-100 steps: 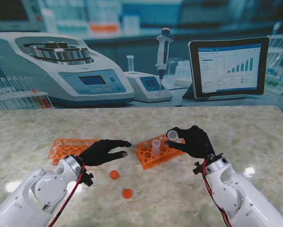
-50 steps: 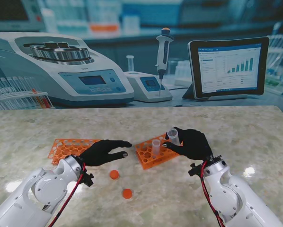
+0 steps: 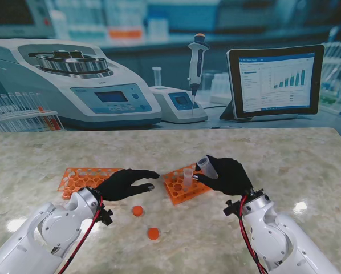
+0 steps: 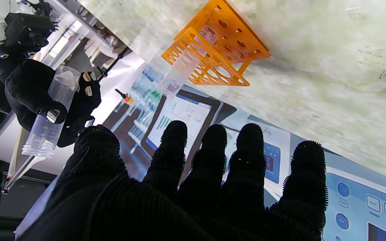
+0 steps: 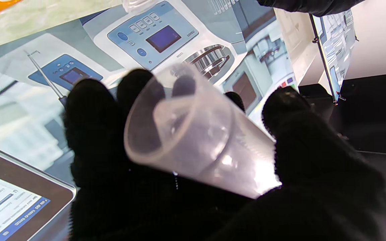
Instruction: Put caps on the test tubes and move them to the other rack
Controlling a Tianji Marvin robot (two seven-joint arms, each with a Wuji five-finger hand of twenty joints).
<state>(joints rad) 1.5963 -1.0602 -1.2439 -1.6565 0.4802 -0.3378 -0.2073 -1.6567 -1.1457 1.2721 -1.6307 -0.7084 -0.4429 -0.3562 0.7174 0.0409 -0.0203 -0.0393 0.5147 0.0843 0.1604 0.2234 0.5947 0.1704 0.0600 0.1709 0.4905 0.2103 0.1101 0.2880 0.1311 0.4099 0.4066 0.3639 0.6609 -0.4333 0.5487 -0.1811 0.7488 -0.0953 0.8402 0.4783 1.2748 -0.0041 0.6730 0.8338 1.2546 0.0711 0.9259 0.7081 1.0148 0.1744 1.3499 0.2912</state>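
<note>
Fingers of right hand [image 3: 227,176] pinch a tilted clear tube [image 3: 206,166] over marbled table [image 3: 307,160]; left hand [image 3: 124,184] fingers spread.

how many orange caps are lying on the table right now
2. One cap lies just in front of the left hand; the other cap lies nearer to me. None seems hidden.

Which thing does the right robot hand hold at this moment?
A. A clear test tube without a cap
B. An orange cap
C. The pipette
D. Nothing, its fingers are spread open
A: the right robot hand has its fingers closed around a clear test tube, and the right wrist view shows the tube's mouth open, while both orange caps lie on the table.
</note>
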